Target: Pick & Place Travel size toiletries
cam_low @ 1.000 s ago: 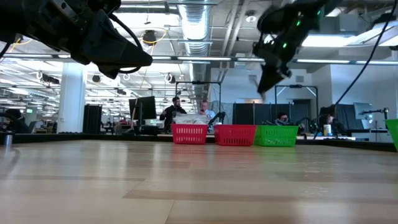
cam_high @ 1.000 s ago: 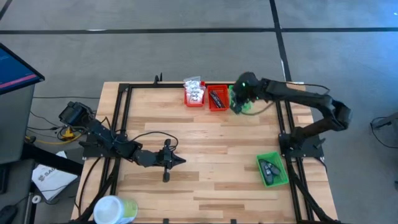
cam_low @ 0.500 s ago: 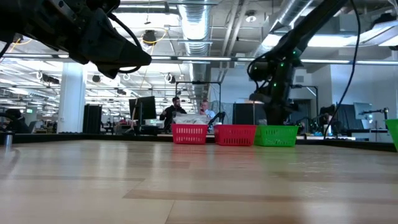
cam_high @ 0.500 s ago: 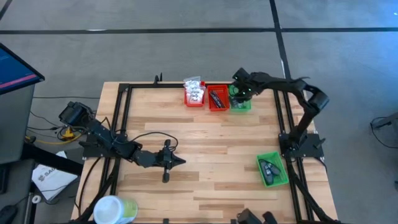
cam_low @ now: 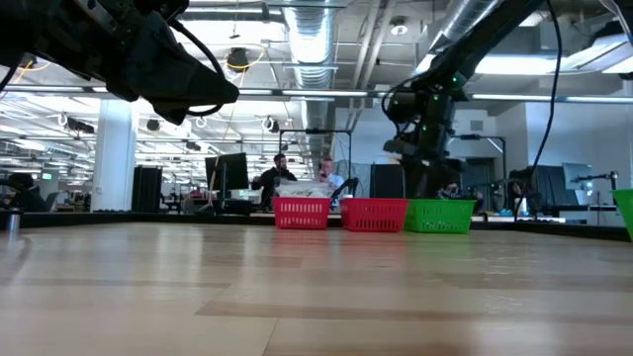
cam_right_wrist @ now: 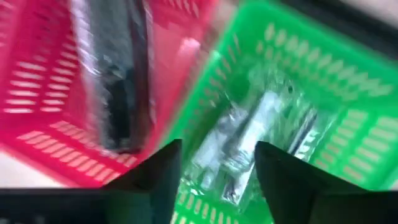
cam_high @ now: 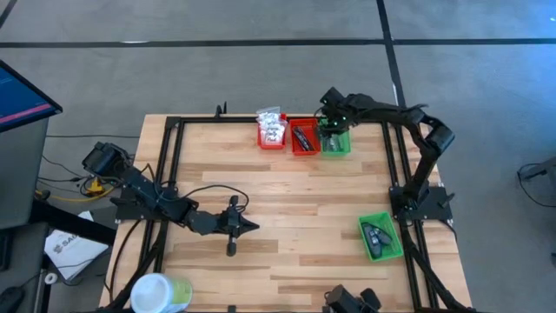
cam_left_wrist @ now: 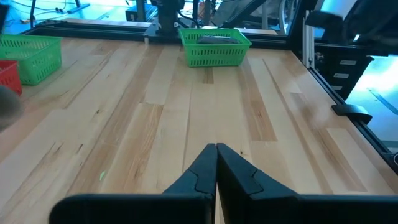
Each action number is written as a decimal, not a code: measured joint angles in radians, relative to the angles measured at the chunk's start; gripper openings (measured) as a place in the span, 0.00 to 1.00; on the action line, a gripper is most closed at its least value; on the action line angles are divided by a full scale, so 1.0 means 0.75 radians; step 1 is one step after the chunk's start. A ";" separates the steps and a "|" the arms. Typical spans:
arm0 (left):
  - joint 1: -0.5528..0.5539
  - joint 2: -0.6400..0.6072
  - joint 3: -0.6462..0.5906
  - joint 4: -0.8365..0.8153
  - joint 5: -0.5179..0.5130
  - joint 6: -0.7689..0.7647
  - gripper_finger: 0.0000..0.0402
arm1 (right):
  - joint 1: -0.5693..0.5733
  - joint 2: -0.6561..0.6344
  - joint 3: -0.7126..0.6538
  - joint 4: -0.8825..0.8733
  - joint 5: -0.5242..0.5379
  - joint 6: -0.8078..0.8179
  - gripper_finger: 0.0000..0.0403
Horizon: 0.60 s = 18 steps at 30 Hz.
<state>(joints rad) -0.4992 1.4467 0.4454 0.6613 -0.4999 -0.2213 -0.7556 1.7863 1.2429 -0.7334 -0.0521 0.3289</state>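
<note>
Silvery crinkly clear-plastic sachets (cam_right_wrist: pixel 249 140) lie in the far green plastic bin (cam_right_wrist: pixel 348 87), long axis diagonal, directly under our right gripper (cam_right_wrist: pixel 217 165), jaws apart; left gripper (cam_left_wrist: pixel 216 168) closed, far off.

Free room: bare wooden table (cam_high: pixel 287 191) across the middle, between the far bins and the near green bin (cam_high: pixel 380 237).
Obstacles, far edge: two red bins (cam_high: pixel 271 132) (cam_high: pixel 303 137) and a green bin (cam_high: pixel 335 142), close together in a row; right gripper (cam_high: pixel 330 122) hangs just above the green one.
Obstacles, near left: left arm (cam_high: pixel 156 202) lying low, its gripper (cam_high: pixel 233 228) shut.
Near left corner: tub (cam_high: pixel 161 293).
Edges: black frame rails (cam_high: pixel 167 165).
</note>
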 joint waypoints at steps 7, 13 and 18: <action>0.000 0.000 0.000 -0.001 0.000 0.000 0.00 | 0.046 0.000 0.228 -0.239 -0.003 -0.193 0.62; 0.000 0.000 0.000 -0.001 0.000 0.000 0.00 | 0.151 -0.001 0.405 -0.509 -0.005 -0.279 0.62; 0.000 0.000 0.000 -0.002 0.000 0.000 0.00 | 0.273 -0.028 0.441 -0.637 -0.005 -0.270 0.62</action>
<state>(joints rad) -0.4992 1.4467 0.4454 0.6601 -0.4999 -0.2214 -0.5511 1.7651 1.5738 -1.2110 -0.0559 0.1267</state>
